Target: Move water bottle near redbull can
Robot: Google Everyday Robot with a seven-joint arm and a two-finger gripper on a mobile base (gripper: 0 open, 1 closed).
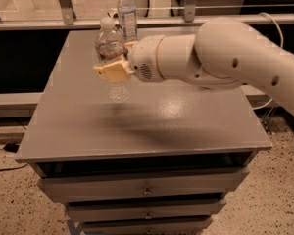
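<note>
**Item 1, water bottle** (109, 48): clear ribbed plastic with a white cap. It is standing upright over the rear-left part of the counter (176, 126). Its base seems to be hanging just clear of the surface, with a shadow lying below it. It is probably being carried upright and low so that it can be set down without tipping.

**Item 2, gripper** (116, 65): it is clamping the water bottle at mid-body, with one tan finger (110, 72) crossing the front below the label. The arm is reaching in from the right. Holding below the shoulder is leaving the cap and label exposed.

**Item 3, redbull can**: it is not showing anywhere. The arm is covering the rear-right of the counter, so the can may be standing behind it, but its position cannot be confirmed.

**Item 4, second bottle** (127, 11): slimmer, standing at the back edge just behind the held bottle and playing no part in the task.

**Markings:** the water bottle is wearing a narrow reddish band near its shoulder, and the second bottle a tall white-and-blue label. No brand name or lettering is reading clearly on either.
</note>
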